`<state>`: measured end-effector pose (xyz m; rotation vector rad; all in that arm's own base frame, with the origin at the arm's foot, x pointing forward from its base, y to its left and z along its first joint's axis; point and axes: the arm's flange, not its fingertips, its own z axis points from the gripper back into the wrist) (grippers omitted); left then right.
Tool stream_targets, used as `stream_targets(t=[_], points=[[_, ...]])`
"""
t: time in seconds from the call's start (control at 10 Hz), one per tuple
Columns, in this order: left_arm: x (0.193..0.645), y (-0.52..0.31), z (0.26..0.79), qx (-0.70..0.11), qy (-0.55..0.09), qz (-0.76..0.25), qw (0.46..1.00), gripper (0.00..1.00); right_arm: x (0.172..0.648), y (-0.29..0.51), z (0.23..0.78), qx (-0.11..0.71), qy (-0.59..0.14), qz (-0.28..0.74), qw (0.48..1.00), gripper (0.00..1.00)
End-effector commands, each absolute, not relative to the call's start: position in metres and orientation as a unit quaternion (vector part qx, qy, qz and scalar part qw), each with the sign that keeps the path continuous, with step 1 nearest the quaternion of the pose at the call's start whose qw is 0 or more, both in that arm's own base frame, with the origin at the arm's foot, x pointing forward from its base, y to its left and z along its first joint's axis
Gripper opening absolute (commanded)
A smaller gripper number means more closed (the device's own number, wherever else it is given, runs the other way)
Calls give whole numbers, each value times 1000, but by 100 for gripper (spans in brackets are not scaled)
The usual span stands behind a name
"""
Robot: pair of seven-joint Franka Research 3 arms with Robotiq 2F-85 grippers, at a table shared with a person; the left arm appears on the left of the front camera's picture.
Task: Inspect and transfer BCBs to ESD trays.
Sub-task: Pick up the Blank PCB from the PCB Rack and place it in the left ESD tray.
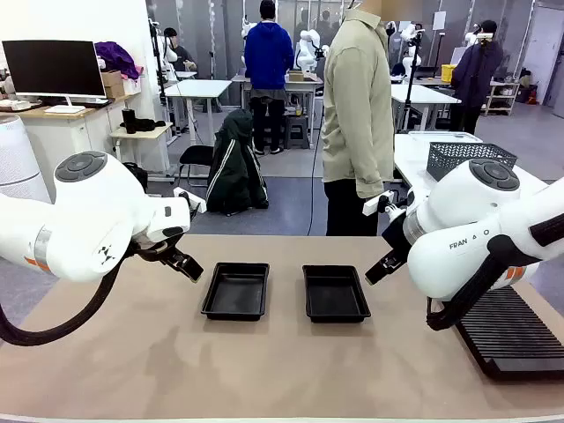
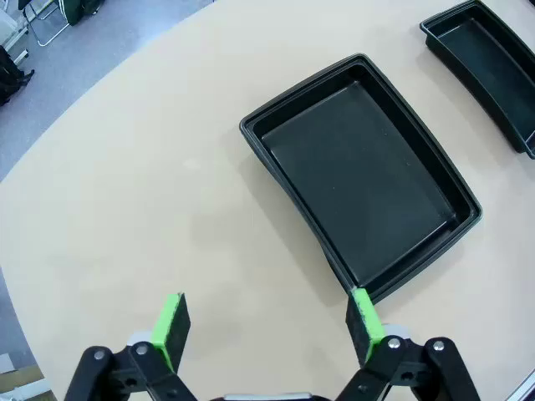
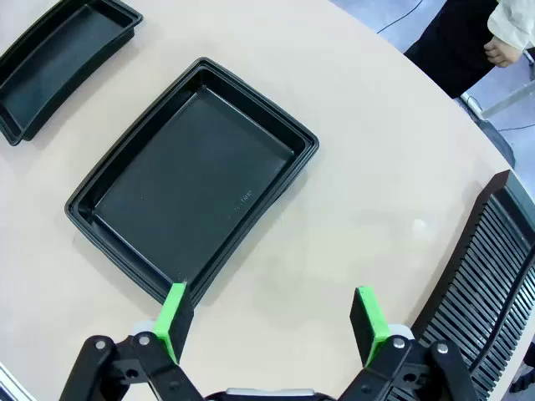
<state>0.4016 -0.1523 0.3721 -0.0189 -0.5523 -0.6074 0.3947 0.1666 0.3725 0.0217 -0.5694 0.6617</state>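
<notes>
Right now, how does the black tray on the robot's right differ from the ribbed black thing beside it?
The right tray has a smooth floor inside a raised rim; the ribbed rack is covered in parallel ridges. The tray sits centrally; the rack lies at the right edge. The rack looks longer. Both are black and lie flat on the table.

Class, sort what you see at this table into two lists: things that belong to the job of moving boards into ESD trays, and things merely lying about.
Belongs to the job:
left ESD tray
right ESD tray
left gripper, open
right gripper, open

Lying about:
ribbed black rack
grey mesh basket
</notes>
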Motion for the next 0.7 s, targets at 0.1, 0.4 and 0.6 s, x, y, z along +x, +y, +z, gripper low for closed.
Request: stream_targets(t=[0.1, 0.4, 0.6], points=[[402, -152, 372, -9, -268, -295, 917, 100, 395, 167, 372, 11, -276, 320, 906, 100], [402, -152, 372, -9, -268, -295, 917, 100, 395, 167, 372, 11, -276, 320, 906, 100], [402, -152, 372, -9, -268, -295, 917, 100, 395, 167, 372, 11, -276, 320, 906, 100]])
